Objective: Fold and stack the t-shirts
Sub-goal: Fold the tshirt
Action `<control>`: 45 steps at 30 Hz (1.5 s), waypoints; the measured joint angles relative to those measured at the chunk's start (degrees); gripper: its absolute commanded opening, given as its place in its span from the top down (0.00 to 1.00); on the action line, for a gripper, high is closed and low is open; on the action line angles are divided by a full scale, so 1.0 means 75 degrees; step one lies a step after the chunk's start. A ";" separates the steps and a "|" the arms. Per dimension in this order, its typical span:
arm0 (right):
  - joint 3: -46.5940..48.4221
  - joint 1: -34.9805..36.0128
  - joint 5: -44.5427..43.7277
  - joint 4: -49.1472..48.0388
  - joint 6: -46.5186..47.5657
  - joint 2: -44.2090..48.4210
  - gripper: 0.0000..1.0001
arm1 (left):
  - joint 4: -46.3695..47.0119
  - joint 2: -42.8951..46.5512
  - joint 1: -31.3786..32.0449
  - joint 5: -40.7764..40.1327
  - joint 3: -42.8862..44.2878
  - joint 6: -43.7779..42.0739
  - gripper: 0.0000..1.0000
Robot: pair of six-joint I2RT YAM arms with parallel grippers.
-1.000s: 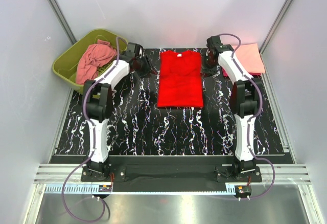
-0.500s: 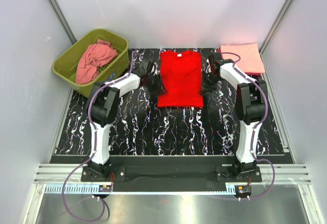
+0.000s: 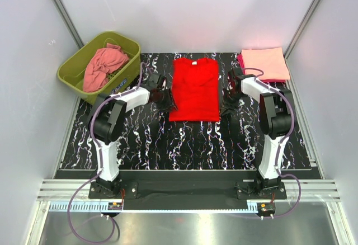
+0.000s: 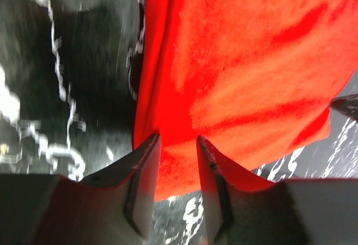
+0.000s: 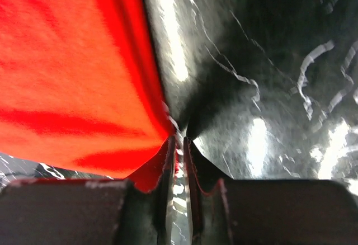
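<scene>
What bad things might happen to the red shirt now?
1. The right gripper seems to pinch only the very corner of the red shirt, so the cloth may slip out when it lifts.
2. The left gripper has its fingers apart over the shirt's edge; if only one side is held, the fold could come out crooked.
3. Dragging the shirt may bunch it on the black mat.

The right gripper [image 5: 179, 144] has its two fingers [image 5: 163, 164] almost together, pinching the edge of the bright red t-shirt [image 5: 67, 71] on the black marbled table [image 5: 268, 60].
</scene>
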State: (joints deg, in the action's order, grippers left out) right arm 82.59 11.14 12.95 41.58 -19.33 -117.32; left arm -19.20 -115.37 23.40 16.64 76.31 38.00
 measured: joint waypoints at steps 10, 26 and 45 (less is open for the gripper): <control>0.0207 0.0227 0.0475 0.0309 -0.0198 0.0828 0.92 | -0.0842 0.1078 0.0172 0.0111 -0.0134 -0.0321 0.59; -0.0259 0.1105 0.2669 -0.0822 -0.0423 -0.0332 1.00 | -0.0050 0.0746 0.0548 0.0370 -0.1230 0.0172 0.64; -0.1247 0.0350 0.1848 -0.0347 -0.0423 0.1110 0.95 | -0.0210 0.1603 0.0495 0.0195 -0.1696 -0.0038 0.63</control>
State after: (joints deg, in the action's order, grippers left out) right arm 73.23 13.76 26.81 38.98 -22.50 -108.99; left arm -20.78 -103.35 27.11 18.11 63.59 37.71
